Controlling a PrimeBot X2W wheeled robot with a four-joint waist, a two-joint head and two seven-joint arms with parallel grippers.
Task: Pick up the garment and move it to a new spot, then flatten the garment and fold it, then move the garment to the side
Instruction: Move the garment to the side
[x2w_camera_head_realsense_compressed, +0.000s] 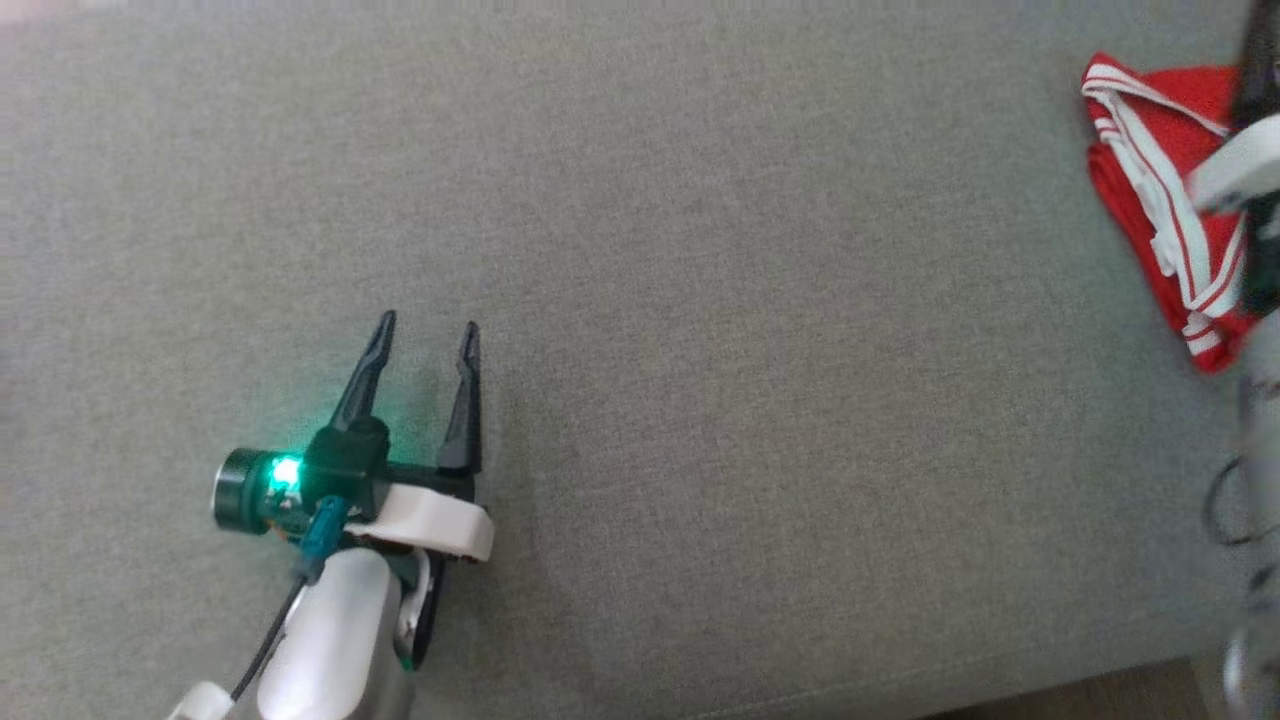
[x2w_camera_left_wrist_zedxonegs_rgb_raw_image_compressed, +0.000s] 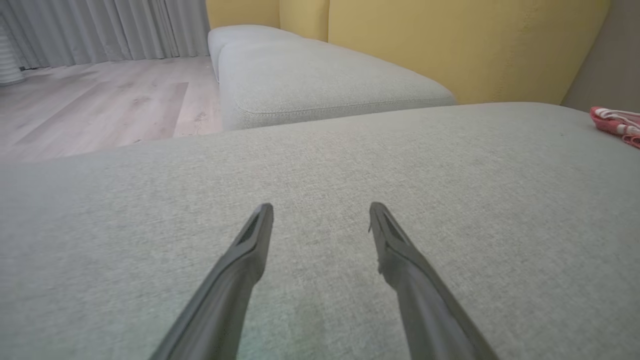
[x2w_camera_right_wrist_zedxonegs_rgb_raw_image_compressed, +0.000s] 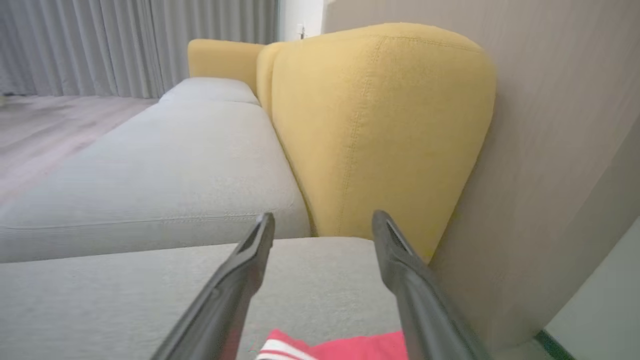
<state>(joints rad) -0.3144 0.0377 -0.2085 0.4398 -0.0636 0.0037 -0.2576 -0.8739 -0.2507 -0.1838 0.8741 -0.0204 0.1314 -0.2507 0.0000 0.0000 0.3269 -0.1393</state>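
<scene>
The garment (x2w_camera_head_realsense_compressed: 1160, 190) is red with white stripes and lies folded on the grey sofa cushion (x2w_camera_head_realsense_compressed: 700, 300) at the far right of the head view. Its edge shows at the right of the left wrist view as the garment (x2w_camera_left_wrist_zedxonegs_rgb_raw_image_compressed: 616, 122), and at the bottom of the right wrist view as the garment (x2w_camera_right_wrist_zedxonegs_rgb_raw_image_compressed: 330, 346). My right gripper (x2w_camera_right_wrist_zedxonegs_rgb_raw_image_compressed: 322, 222) hangs open just above it, nothing between its fingers. My left gripper (x2w_camera_head_realsense_compressed: 425, 335) stands open at the lower left over bare cushion, far from the garment; its left gripper (x2w_camera_left_wrist_zedxonegs_rgb_raw_image_compressed: 320, 212) fingers are spread and hold nothing.
A yellow backrest (x2w_camera_right_wrist_zedxonegs_rgb_raw_image_compressed: 380, 130) rises behind the cushion, with a beige wall (x2w_camera_right_wrist_zedxonegs_rgb_raw_image_compressed: 560, 150) beside it. A second grey cushion (x2w_camera_left_wrist_zedxonegs_rgb_raw_image_compressed: 310, 80) extends beyond. Wooden floor (x2w_camera_left_wrist_zedxonegs_rgb_raw_image_compressed: 100, 105) and grey curtains (x2w_camera_left_wrist_zedxonegs_rgb_raw_image_compressed: 100, 30) lie past the sofa's edge.
</scene>
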